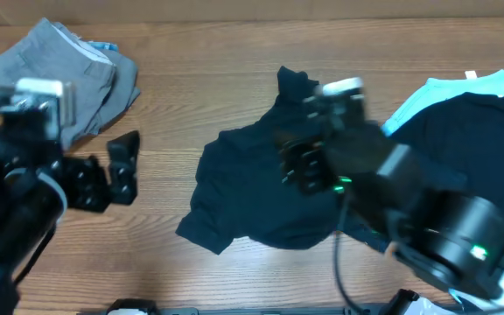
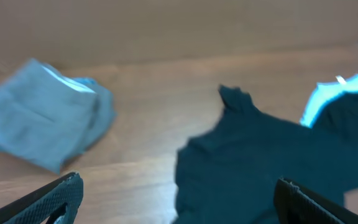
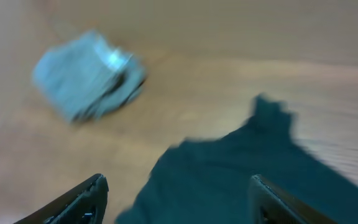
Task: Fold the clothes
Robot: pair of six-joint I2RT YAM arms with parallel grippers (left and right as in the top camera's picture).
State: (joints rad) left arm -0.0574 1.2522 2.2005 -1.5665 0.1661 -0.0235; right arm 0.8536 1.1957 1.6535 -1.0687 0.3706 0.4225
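At far left a grey garment (image 1: 59, 66) looked folded; the black shirt (image 1: 243, 197) sprawled unfolded, my left gripper (image 1: 122, 168) and right gripper (image 3: 178, 186) released.

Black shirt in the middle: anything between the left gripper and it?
Nothing visible. Only bare table lies between the open left gripper and the black shirt. The gray clothes lie toward the far left corner, off that line.
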